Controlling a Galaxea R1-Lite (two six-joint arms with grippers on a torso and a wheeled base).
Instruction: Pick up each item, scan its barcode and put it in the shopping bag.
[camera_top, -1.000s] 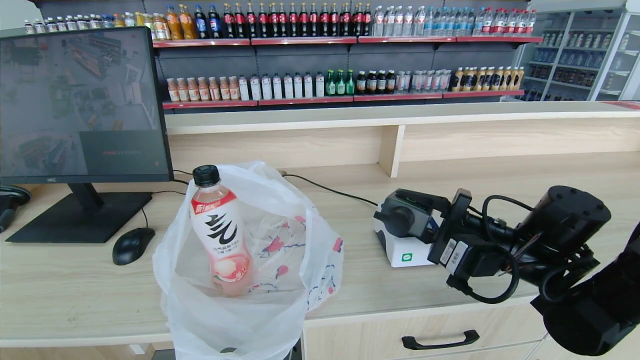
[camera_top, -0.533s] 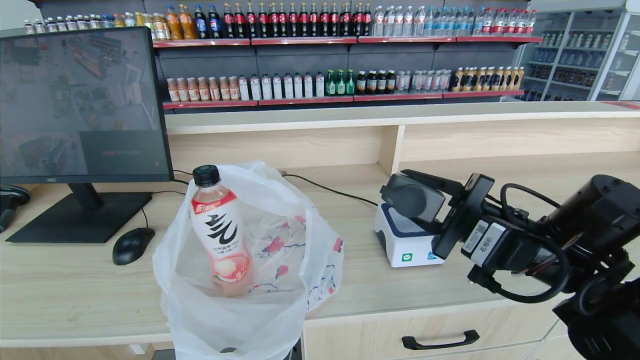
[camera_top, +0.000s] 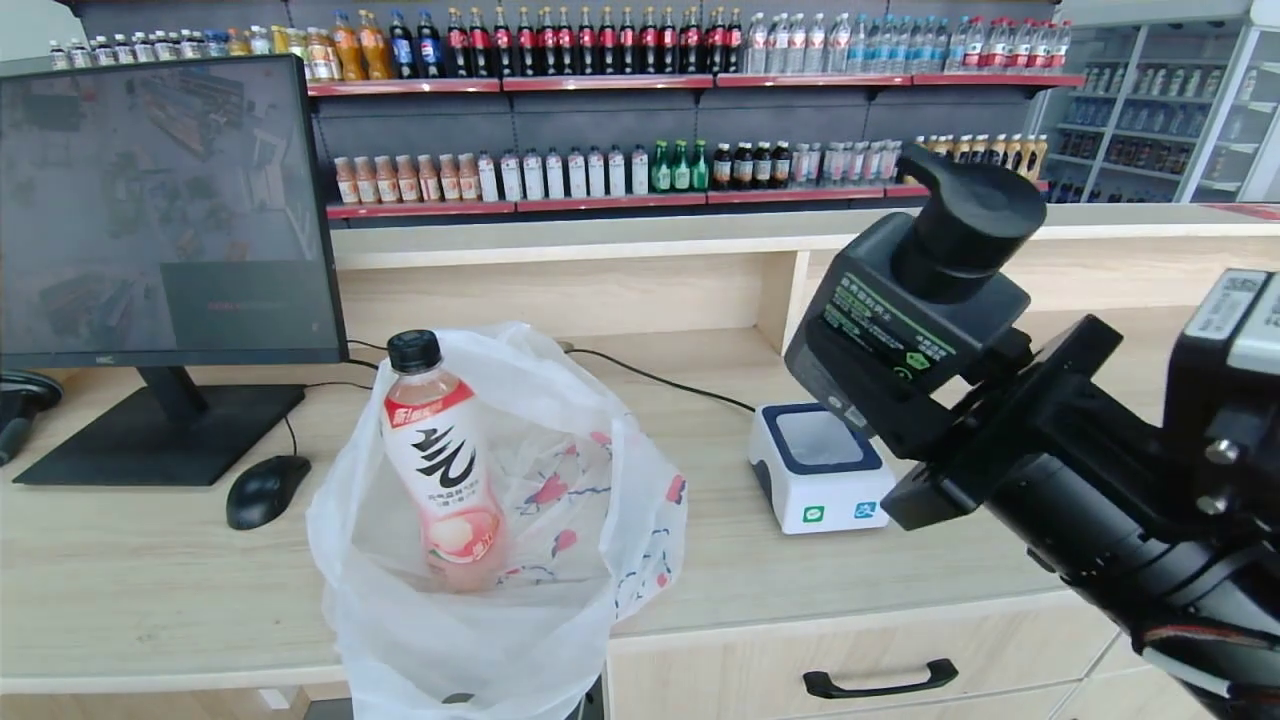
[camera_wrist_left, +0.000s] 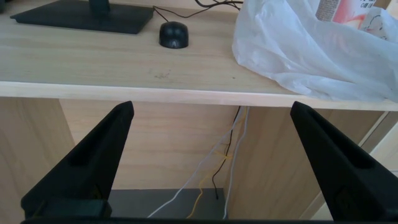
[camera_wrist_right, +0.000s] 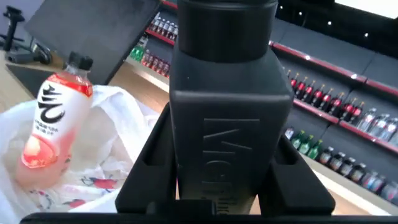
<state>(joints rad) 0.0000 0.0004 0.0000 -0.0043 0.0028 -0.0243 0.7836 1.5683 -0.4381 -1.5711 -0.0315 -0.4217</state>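
My right gripper (camera_top: 950, 430) is shut on a black square pump bottle (camera_top: 905, 325), held tilted in the air above and just right of the white barcode scanner (camera_top: 820, 485); its green-printed label faces the head camera. In the right wrist view the black bottle (camera_wrist_right: 227, 124) sits clamped between the fingers of my right gripper (camera_wrist_right: 224, 180). A white plastic shopping bag (camera_top: 625, 520) stands open at the counter's front edge with a pink drink bottle (camera_top: 440, 460) upright inside. My left gripper (camera_wrist_left: 211, 162) hangs open, below the counter edge, holding nothing.
A monitor (camera_top: 160, 200) on its stand and a black mouse (camera_top: 265, 490) are on the counter's left side. A cable (camera_top: 660, 378) runs behind the bag to the scanner. A raised wooden shelf (camera_top: 780, 300) backs the counter. A drawer handle (camera_top: 880, 682) is below.
My right arm has lifted the black bottle from low over the scanner up and to the right, tipping it so its pump points upward. The scanner's top is now uncovered.
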